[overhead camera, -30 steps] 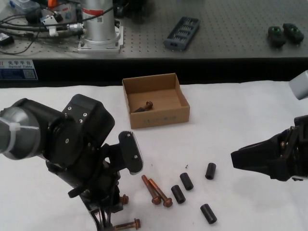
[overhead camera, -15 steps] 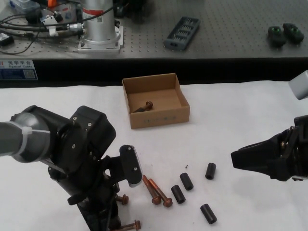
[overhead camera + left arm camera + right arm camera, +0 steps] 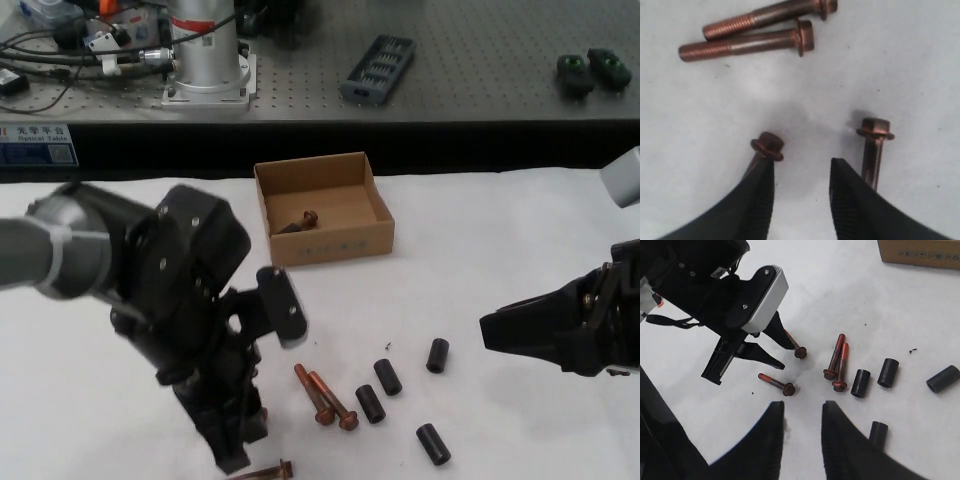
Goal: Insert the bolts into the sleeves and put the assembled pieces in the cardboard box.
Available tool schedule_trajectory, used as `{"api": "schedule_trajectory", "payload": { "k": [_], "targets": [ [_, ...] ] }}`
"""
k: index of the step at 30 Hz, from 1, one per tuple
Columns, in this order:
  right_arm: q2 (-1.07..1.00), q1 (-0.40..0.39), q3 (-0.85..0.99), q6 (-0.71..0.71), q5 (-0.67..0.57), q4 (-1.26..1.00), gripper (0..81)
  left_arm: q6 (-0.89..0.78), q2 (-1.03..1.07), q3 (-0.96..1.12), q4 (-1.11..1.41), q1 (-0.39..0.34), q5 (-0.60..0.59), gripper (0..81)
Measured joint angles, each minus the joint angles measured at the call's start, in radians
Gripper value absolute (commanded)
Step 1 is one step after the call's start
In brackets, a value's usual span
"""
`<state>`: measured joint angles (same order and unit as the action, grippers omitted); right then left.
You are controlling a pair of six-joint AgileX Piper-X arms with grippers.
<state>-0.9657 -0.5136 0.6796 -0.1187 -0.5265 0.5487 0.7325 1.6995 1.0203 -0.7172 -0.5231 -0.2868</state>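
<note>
Over the bench, the high view showed the left gripper (image 3: 238, 452) low above the white sheet (image 3: 480, 230), close to a single bolt (image 3: 268, 469) at the near edge. A pair of bolts (image 3: 325, 396) lay side by side just right of that gripper, and four sleeves (image 3: 388, 376) lay scattered farther right. The box (image 3: 330, 248) stood behind them with one assembled piece (image 3: 297, 222) inside. The right gripper (image 3: 487, 330) hung at the right side, well apart from the parts.

On the left wrist view, I read the left gripper (image 3: 801, 167) as released: fingers (image 3: 760, 200) spread, bare sheet between them, nothing grasped. One bolt head (image 3: 768, 146) sat just beside one fingertip, its shank hidden under that finger. A second bolt (image 3: 874, 150) lay just outside the other finger. The pair (image 3: 747, 42) lay beyond, close together.

On the right wrist view, I read the right gripper (image 3: 802, 412) as released too, fingers apart and holding nothing. One sleeve (image 3: 878, 432) lay just beside one finger, and three more (image 3: 888, 372) lay farther off. The left gripper (image 3: 788, 357) stood over two separate bolts (image 3: 776, 383), with the pair (image 3: 838, 362) between them and the sleeves. A corner of the box (image 3: 920, 252) showed at the far edge.
</note>
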Motion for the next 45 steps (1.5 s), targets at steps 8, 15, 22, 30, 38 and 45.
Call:
{"api": "schedule_trajectory", "payload": {
  "k": [8,15,22,30,38,45],
  "targets": [
    [0.0,0.0,0.0,0.0,0.0,0.0,21.1,0.0,0.0,0.019,-0.113,0.0,-0.06,27.9],
    [0.0,0.0,0.0,0.0,0.0,0.0,21.1,0.0,0.0,0.019,-0.143,0.0,-0.061,27.9],
    [0.0,0.0,0.0,0.0,0.0,0.0,21.1,0.0,0.0,-0.013,-0.143,0.0,-0.061,27.9],
    [0.0,0.0,0.0,0.0,0.0,0.0,21.1,0.0,0.0,-0.021,-0.131,-0.057,-0.053,27.9],
    [0.0,0.0,0.0,0.0,-0.017,0.0,21.1,0.0,0.035,-0.021,-0.106,-0.077,-0.026,27.9],
    [0.0,0.0,0.0,0.0,-0.038,0.0,21.1,0.0,0.069,-0.021,-0.106,-0.077,-0.024,27.4]
  ]
}}
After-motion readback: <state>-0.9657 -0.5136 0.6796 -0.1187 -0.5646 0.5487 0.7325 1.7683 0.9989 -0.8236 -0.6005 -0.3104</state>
